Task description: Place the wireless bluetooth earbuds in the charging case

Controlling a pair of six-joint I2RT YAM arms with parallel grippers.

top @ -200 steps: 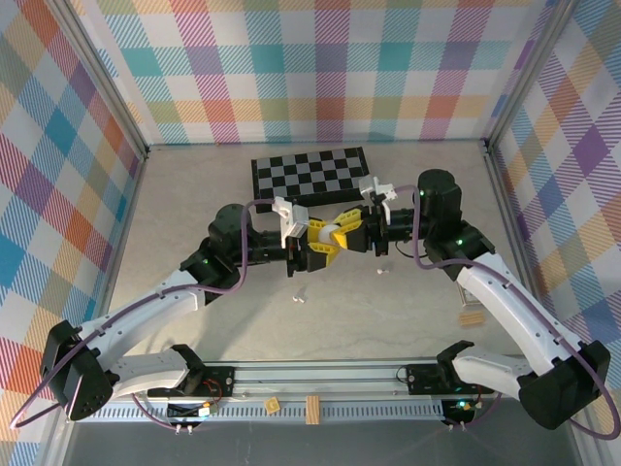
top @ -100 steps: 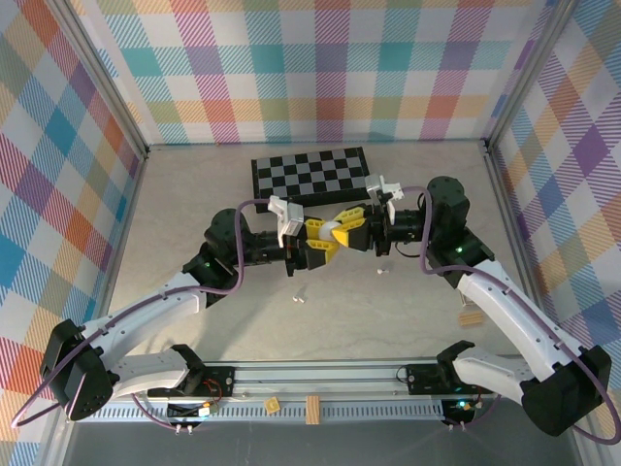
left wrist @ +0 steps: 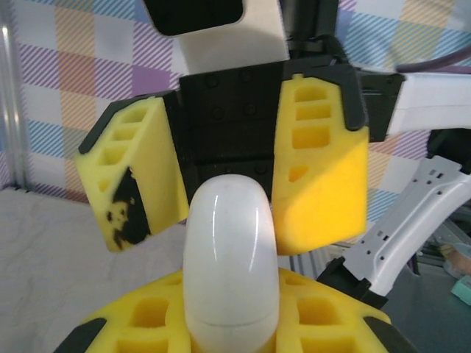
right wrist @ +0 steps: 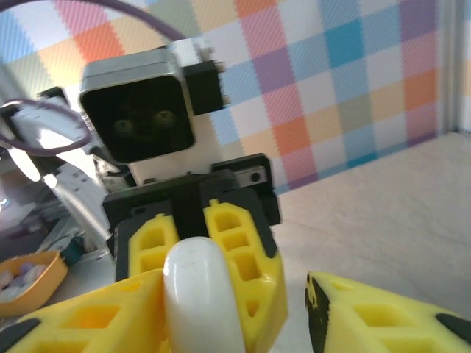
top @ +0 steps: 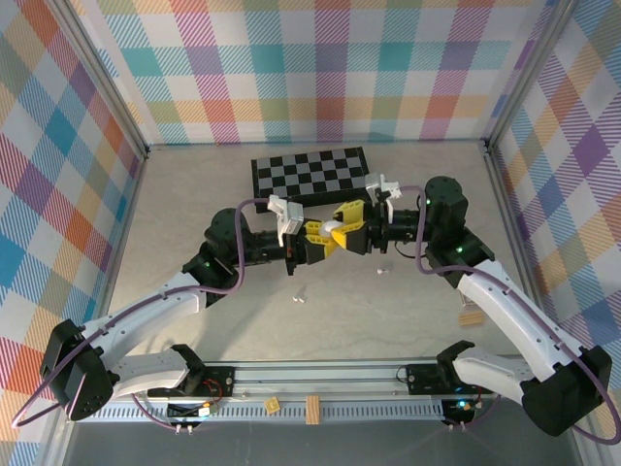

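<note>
Find the charging case (top: 334,228) in mid-air at centre of the top view, above the surface (top: 194,214), between two grippers facing tip to tip. Read the left gripper (top: 322,240) as shut on the charging case: in the left wrist view, see one end of the case (left wrist: 229,257) sunk between its own yellow fingers (left wrist: 147,323) at bottom of frame. Read the right gripper (top: 347,229) as roughly half open and holding nothing: in the right wrist view, see a plain gap between the case (right wrist: 202,301) and the own finger at lower right, with the lower-left finger close against it or touching; cannot tell which. Put the case's long axis along the line from left gripper to right gripper, free end toward the right one. Note a seam near the held end; judge the lid closed. Locate two tiny white earbuds on the surface, toward the bottom of the frame from both grippers and apart from them: first earbud (top: 382,271) at lower right, nearer the right gripper; second earbud (top: 299,299) at lower left, nearer the left arm. Cannot tell their long axes; too small. Judge the coming move to turn on this: case aloft in the left gripper, earbuds below, right gripper free and nearest the first earbud.
</note>
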